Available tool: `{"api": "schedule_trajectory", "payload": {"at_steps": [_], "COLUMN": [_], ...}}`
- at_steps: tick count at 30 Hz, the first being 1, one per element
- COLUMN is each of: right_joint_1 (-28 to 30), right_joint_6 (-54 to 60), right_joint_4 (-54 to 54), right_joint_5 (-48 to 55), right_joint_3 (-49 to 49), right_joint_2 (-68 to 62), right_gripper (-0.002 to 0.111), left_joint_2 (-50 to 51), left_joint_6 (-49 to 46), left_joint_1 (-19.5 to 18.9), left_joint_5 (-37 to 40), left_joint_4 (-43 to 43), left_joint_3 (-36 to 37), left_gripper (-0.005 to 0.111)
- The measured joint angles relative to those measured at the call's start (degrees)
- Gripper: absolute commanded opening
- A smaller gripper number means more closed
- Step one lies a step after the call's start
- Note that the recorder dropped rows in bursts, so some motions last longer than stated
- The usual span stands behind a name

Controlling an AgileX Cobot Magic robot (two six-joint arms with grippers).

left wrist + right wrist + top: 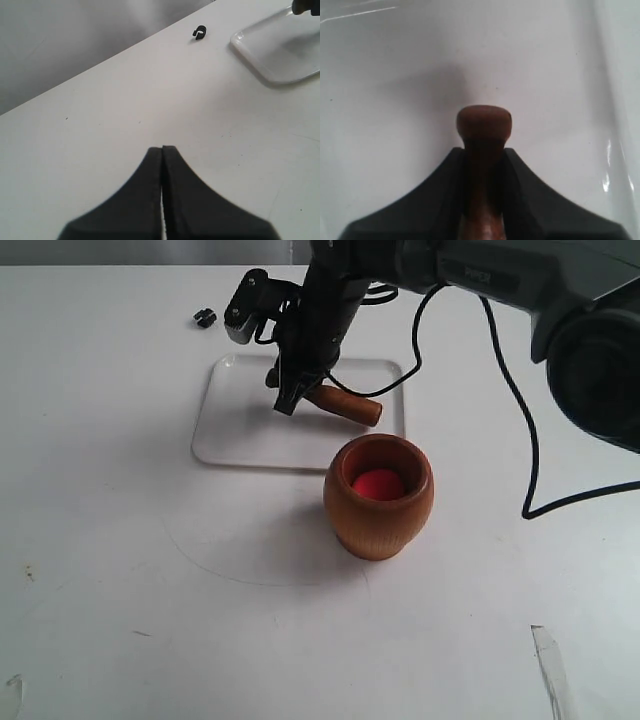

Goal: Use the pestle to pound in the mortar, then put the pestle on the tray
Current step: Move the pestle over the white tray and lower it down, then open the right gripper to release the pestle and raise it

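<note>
The reddish-brown mortar (379, 497) stands upright in front of the white tray (240, 430), with a red ball (378, 484) inside it. My right gripper (287, 395) reaches over the tray and is shut on the pestle (345, 404), which lies nearly flat just above or on the tray. Its thick end points toward the mortar. In the right wrist view the pestle's knob (484, 122) sticks out past the black fingers (520, 185) over the tray floor (395, 90). My left gripper (162, 149) is shut and empty over bare table, with a corner of the tray (272, 55) far off.
A small black clip (204, 317) (199, 33) lies on the table behind the tray's left corner. A black cable (520, 420) hangs from the right arm down to the table at the right. A strip of tape (552, 670) lies at the front right.
</note>
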State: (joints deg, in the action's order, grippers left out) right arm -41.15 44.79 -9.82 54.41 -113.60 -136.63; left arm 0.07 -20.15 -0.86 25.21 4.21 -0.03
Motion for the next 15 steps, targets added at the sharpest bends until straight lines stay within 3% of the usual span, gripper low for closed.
{"api": "schedule_trajectory", "payload": {"at_steps": [2, 5, 7, 10, 15], "right_joint_1": [0.0, 0.0, 0.0, 0.0, 0.0], "right_joint_6": [0.1, 0.2, 0.2, -0.5, -5.0], "right_joint_4": [0.0, 0.0, 0.0, 0.0, 2.6], "right_joint_5": [-0.9, -1.2, -1.3, -1.6, -2.7], "right_joint_3": [0.0, -0.1, -0.1, -0.1, -0.1], "right_joint_2": [0.0, 0.0, 0.0, 0.0, 0.4], "right_gripper": [0.022, 0.057, 0.068, 0.067, 0.051], "left_joint_2": [0.0, 0.0, 0.0, 0.0, 0.0], "left_joint_6": [0.0, 0.0, 0.0, 0.0, 0.0], "left_joint_1": [0.0, 0.0, 0.0, 0.0, 0.0], "left_joint_5": [0.0, 0.0, 0.0, 0.0, 0.0], "left_joint_4": [0.0, 0.0, 0.0, 0.0, 0.0], "left_joint_3": [0.0, 0.0, 0.0, 0.0, 0.0], "left_gripper": [0.000, 0.000, 0.000, 0.000, 0.000]}}
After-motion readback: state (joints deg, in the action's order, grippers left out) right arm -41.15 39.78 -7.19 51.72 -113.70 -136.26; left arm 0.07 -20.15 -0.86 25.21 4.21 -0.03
